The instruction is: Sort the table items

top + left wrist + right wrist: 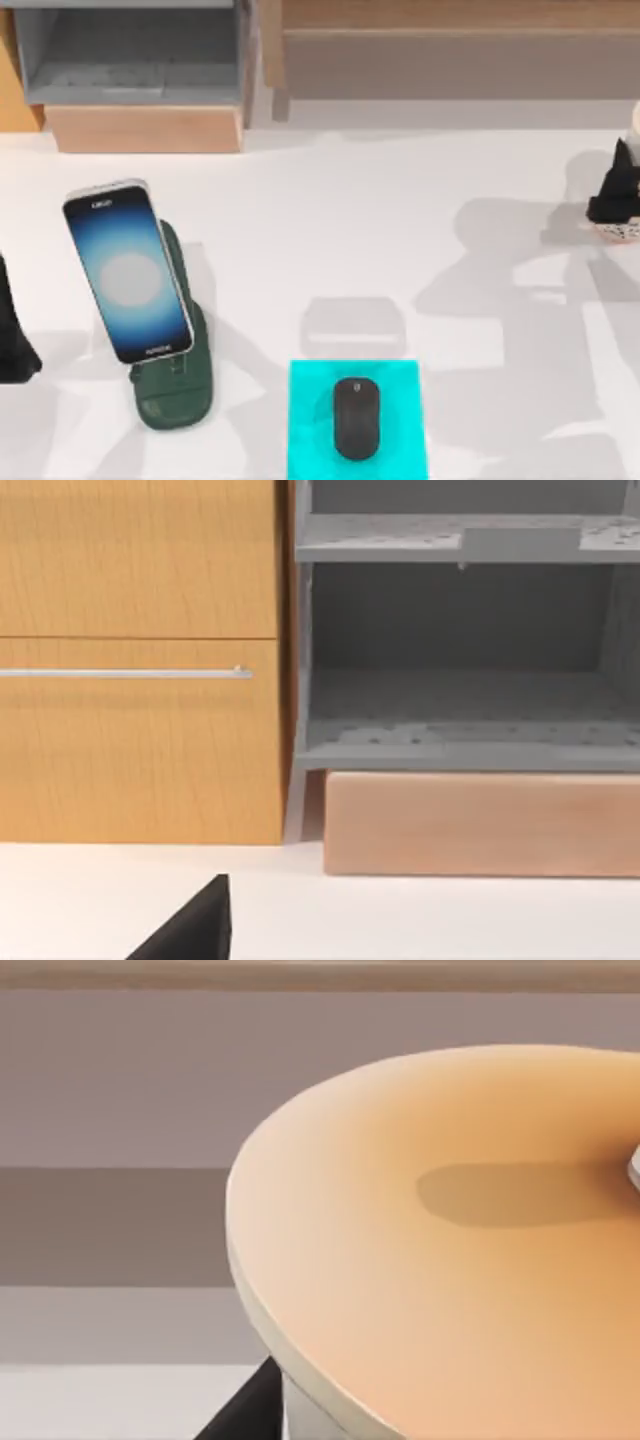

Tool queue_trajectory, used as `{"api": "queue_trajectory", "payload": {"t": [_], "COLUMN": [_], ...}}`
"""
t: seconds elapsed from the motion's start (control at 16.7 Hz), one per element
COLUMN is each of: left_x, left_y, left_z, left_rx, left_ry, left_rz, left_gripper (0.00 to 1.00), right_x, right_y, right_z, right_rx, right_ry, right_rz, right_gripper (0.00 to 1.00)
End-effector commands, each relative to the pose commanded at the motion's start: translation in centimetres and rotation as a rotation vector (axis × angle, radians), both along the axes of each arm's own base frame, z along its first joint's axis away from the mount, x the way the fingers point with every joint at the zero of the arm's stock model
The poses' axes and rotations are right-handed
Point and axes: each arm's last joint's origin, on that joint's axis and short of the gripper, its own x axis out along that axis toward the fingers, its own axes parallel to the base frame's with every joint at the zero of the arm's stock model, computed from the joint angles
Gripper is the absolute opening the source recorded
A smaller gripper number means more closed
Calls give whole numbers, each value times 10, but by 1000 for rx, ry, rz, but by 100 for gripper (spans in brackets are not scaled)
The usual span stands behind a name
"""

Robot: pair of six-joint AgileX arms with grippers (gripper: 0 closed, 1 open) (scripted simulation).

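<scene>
The smartphone [127, 270] leans with its blue-white screen lit on a dark green stand [175, 395] at the table's left. The black mouse [356, 418] lies on a cyan pad [310, 440] at the front middle. At the far right edge my right gripper [615, 190] is shut around the middle of the cream cup [618, 233], whose speckled base shows below it. Seen from the right wrist, the cup's pale rim and inside [450, 1260] loom very close beside one dark finger [245, 1415]. My left gripper [15, 340] hangs parked at the left edge.
A grey open shelf [130, 60] on a wooden block [145, 128] stands at the back left, next to an orange wooden cabinet [140, 660]. A long wooden unit [450, 50] runs along the back. White tabletop [400, 220] stretches between phone and cup.
</scene>
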Motion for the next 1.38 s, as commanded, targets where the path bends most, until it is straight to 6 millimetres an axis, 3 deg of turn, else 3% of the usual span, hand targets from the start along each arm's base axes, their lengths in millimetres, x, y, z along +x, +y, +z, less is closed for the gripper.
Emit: {"api": "queue_trajectory", "payload": {"t": [0.42, 0.84, 1.08, 1.38], "left_x": [0, 0, 0, 0], "left_y": [0, 0, 0, 0], "left_z": [0, 0, 0, 0], "left_rx": [0, 0, 0, 0], "left_ry": [0, 0, 0, 0], "left_rz": [0, 0, 0, 0], "left_gripper": [100, 100, 100, 100], "right_x": [2, 42, 69, 107], "right_y": [1, 15, 21, 22], "right_z": [7, 83, 127, 154], "right_rx": [1, -21, -27, -14], "right_ry": [-21, -228, -252, -143], "right_rz": [5, 62, 70, 54], "right_gripper": [0, 0, 0, 0]}}
